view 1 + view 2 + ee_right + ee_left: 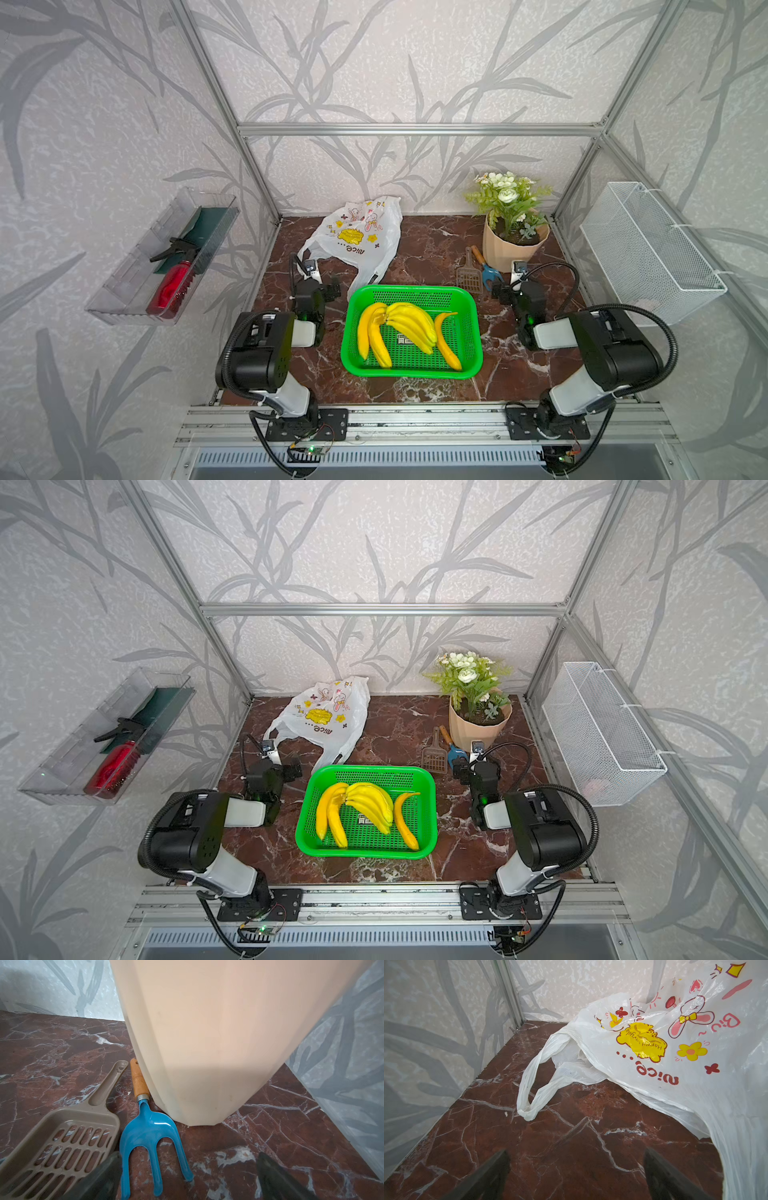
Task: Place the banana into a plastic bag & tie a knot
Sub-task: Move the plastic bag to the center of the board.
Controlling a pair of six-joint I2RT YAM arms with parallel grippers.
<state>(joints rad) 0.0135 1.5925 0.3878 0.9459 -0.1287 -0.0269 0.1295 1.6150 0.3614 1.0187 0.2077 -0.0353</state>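
Where the tabletop point(436, 249) reaches its far left corner, both top views show you the plastic bag point(357, 237) point(328, 719) lying loose. The bananas point(409, 326) sit in the green basket point(411, 289) at the middle. In the left wrist view your left jaws stand wide apart and empty, with a handle loop point(527, 1112) ahead of them. In the right wrist view your right jaws gape likewise, gripping nothing, near a blue hand fork point(148, 1132) and the beige pot point(207, 1043).
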